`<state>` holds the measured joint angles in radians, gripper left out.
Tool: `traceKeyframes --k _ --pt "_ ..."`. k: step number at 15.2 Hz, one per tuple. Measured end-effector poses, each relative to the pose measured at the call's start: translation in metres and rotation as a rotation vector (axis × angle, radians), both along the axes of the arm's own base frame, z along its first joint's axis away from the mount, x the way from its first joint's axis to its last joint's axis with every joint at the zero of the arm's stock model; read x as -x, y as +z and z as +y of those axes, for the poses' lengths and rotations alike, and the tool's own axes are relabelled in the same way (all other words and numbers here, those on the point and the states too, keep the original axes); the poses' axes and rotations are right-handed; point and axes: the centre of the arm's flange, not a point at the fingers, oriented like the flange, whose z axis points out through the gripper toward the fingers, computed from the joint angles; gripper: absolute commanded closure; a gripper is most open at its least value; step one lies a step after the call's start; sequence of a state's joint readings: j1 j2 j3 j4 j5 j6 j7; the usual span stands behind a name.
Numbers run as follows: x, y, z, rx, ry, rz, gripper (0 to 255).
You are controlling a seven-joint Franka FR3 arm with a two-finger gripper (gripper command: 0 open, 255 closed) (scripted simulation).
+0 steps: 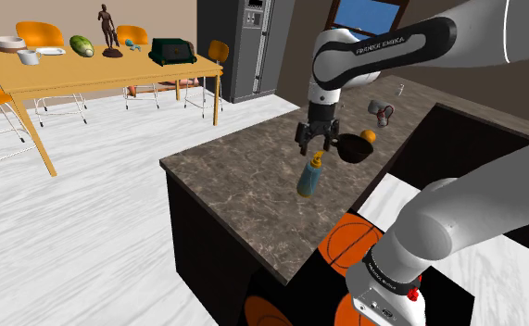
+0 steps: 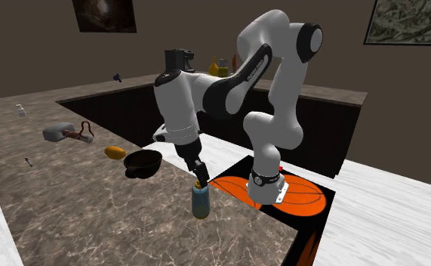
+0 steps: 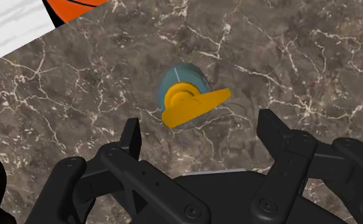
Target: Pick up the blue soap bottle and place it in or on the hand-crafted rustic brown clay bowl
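A blue soap bottle point(image 1: 308, 179) point(image 2: 200, 202) with an orange pump head point(image 3: 189, 105) stands upright on the dark marble counter point(image 1: 244, 176). My black gripper point(image 1: 315, 141) point(image 2: 198, 174) point(image 3: 200, 127) hangs just above the pump, open, its fingers point(image 3: 132, 135) apart on either side without touching the bottle point(image 3: 181, 81). A dark brown bowl point(image 1: 353, 146) point(image 2: 143, 162) sits on the counter a short way from the bottle, on the shoulder view's right of it.
A small orange fruit point(image 1: 368, 136) point(image 2: 115, 153) lies just past the bowl. A grey object with a reddish loop point(image 2: 64, 133) and a small white bottle point(image 2: 20, 110) sit farther along the counter. The counter's edge point(image 3: 21, 38) is near the bottle.
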<state>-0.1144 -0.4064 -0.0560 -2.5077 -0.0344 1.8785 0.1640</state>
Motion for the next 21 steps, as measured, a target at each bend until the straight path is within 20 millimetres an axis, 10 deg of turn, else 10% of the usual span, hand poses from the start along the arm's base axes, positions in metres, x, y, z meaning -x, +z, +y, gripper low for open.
traceKeyframes --k 9,16,17,21 --pt "-0.003 -0.059 -0.012 0.008 -0.058 0.018 0" --pt "-0.002 -0.066 -0.013 0.009 -0.058 0.017 0" --pt "-0.002 -0.066 -0.013 0.009 -0.058 0.017 255" --pt "-0.002 -0.065 -0.013 0.009 -0.058 0.017 255"
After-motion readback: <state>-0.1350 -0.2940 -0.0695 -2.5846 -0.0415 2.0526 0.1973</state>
